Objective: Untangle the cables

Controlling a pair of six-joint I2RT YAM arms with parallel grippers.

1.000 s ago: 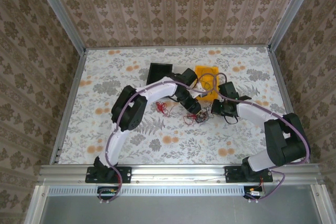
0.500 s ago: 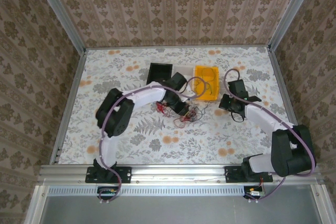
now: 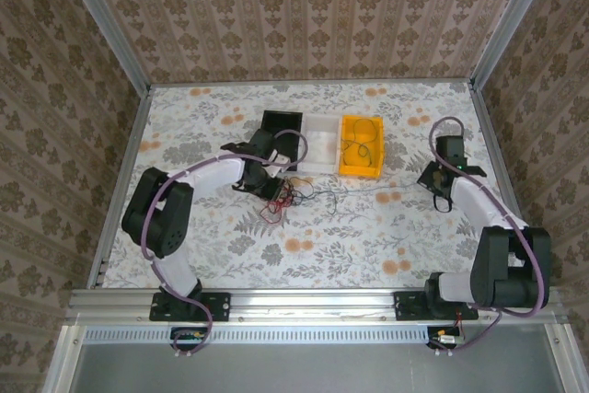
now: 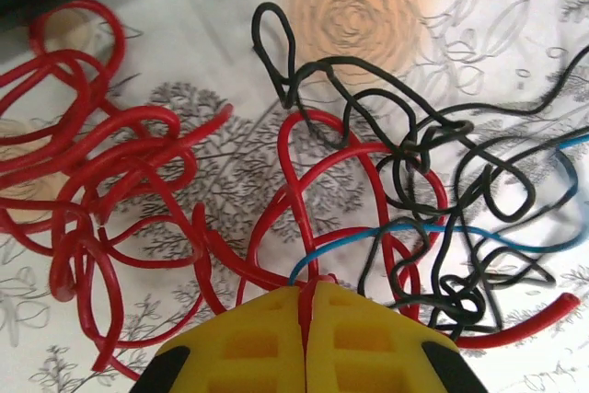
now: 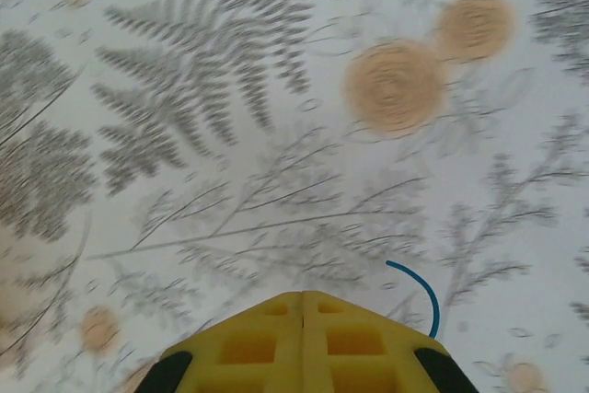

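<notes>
Now cables leftward with left pincer.

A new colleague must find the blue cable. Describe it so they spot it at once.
On the floral table, find the tangle of cables on the near side of the black bin, at the left gripper. Among thick red cables and kinked black ones, the blue cable is the lone strand of its colour, running right toward the right gripper.

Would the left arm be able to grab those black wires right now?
Probably not at once. The black wires lie just ahead of the left claw, but the claw is shut on a red wire, so it would need to let go first.
</notes>
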